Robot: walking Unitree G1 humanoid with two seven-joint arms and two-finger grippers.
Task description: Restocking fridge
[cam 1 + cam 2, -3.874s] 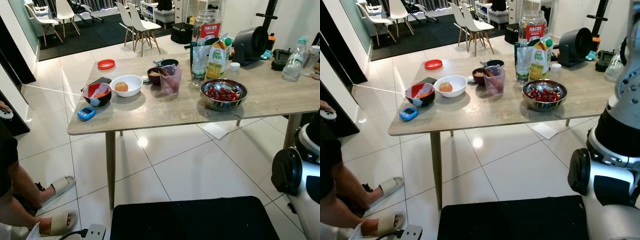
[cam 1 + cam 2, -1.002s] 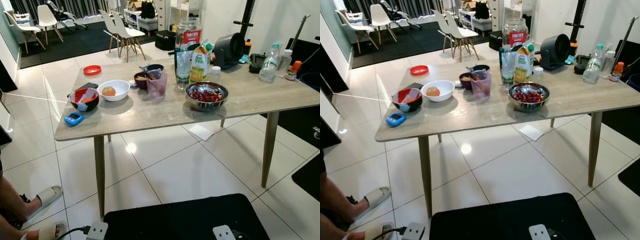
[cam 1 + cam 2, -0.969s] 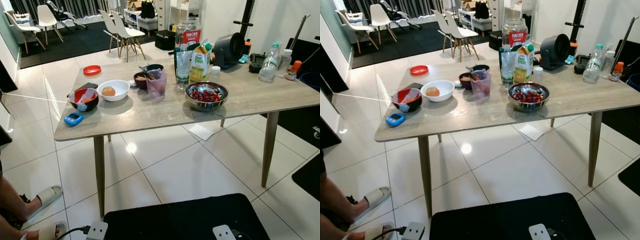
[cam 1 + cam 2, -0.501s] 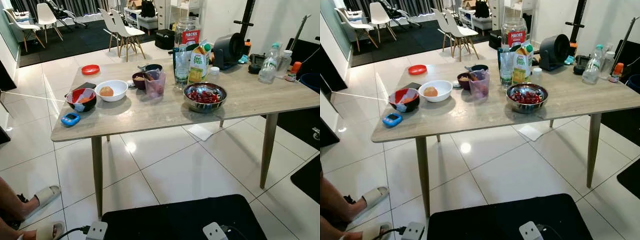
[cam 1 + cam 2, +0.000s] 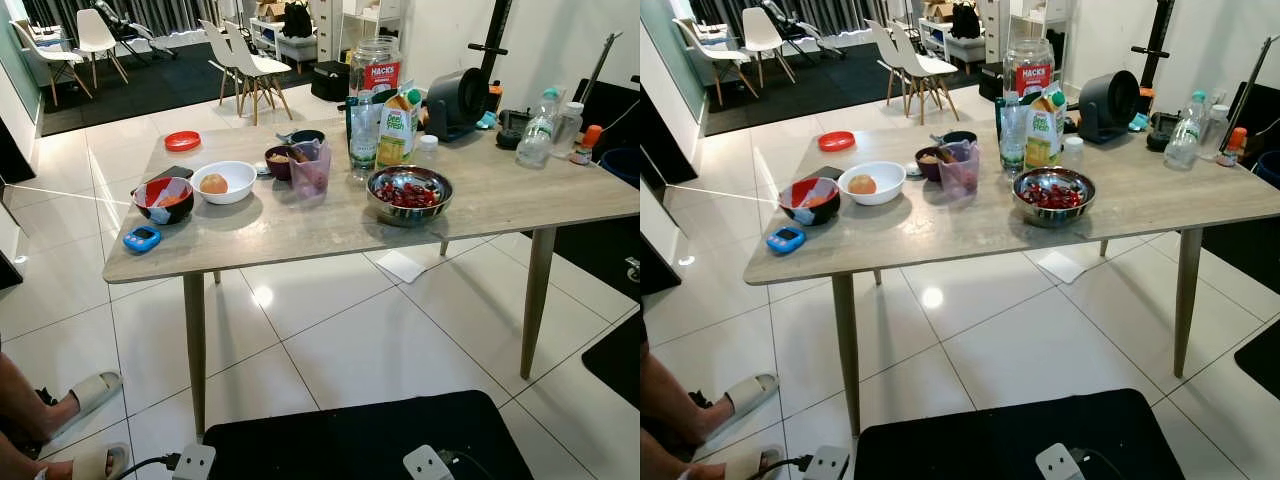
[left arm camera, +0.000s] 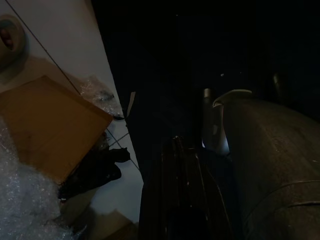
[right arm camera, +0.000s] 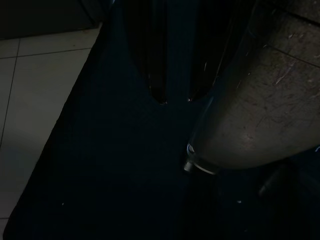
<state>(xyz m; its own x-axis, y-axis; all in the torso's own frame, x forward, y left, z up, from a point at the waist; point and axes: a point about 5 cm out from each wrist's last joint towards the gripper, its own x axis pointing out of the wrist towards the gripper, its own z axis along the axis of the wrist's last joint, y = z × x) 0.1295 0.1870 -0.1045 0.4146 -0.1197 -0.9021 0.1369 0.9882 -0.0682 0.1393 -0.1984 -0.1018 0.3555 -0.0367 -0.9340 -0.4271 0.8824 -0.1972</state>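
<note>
On the wooden table stand a steel bowl of red fruit, a green juice carton, a clear water bottle and a big jar with a red label. To their left are a pink plastic container, two dark bowls, a white bowl holding a round orange fruit and a red and black bowl. Both arms hang idle. The left gripper and the right gripper are dark shapes in the wrist views, low over a black mat.
A black mat lies at my feet. A person's sandalled feet are at the lower left. A red lid, a blue timer, a black appliance and plastic bottles also sit on the table. White chairs stand behind.
The camera has drawn back from the table and swung a little, so the whole picture has shifted. Nothing on the table has moved.
</note>
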